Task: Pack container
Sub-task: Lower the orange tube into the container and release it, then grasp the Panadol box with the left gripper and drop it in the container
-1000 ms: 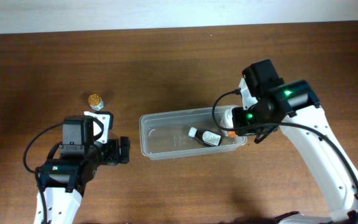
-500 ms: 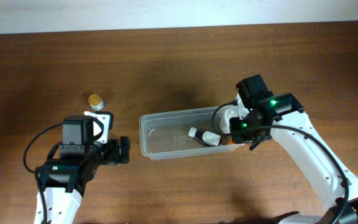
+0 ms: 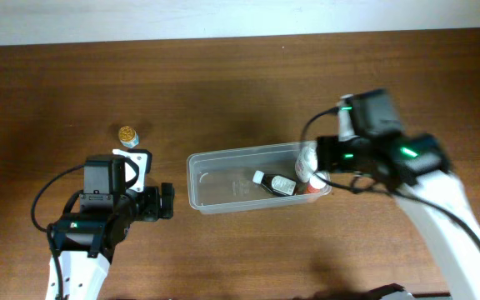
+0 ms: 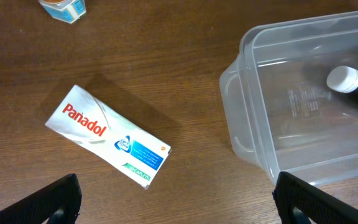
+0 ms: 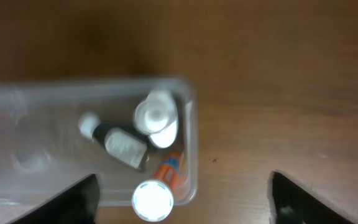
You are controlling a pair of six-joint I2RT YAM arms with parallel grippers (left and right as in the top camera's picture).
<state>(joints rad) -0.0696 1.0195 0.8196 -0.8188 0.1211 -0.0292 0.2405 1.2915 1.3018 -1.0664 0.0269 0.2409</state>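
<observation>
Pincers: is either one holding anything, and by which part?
Nothing is held: left pincer and right pincer are both open and empty.

At the left jaws, spread wide: Panadol box (image 4: 107, 137) lies flat on the surface (image 4: 185, 74) just ahead, between them, bare wood all round it. The container (image 4: 247, 130) wall stands ahead to their right.

Below the right jaws, spread wide: white bottle (image 5: 156, 117), dark bottle (image 5: 114, 140) and orange tube (image 5: 169, 168) crowd the container's near end. Its floor to their left is free.

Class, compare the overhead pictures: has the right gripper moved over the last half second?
Yes: the right gripper has shifted rightward, away from the right end of the container.
</observation>
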